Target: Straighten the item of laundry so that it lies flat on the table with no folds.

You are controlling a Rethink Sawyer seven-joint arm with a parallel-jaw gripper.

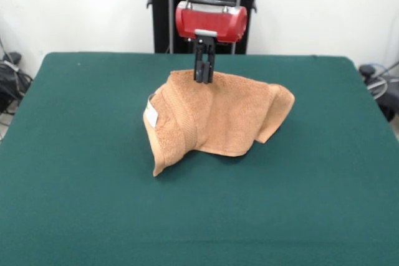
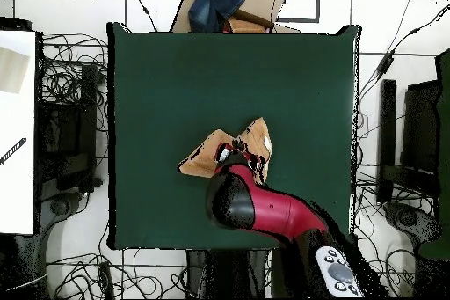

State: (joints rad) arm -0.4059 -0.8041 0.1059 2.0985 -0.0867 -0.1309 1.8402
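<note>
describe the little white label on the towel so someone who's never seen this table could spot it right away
Start at the big dark green table; near its middle, the gripper holds an orange-tan towel up in a peak. In the front view, the label sits on the towel's left fold, the only white patch on the cloth.

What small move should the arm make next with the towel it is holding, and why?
Probably lift a bit higher and draw the towel sideways. The hand pinches its top edge, so it stands as a tent on the table, with one end folded under at the label and the other drooping. Dragging may let the folds fall open.
</note>
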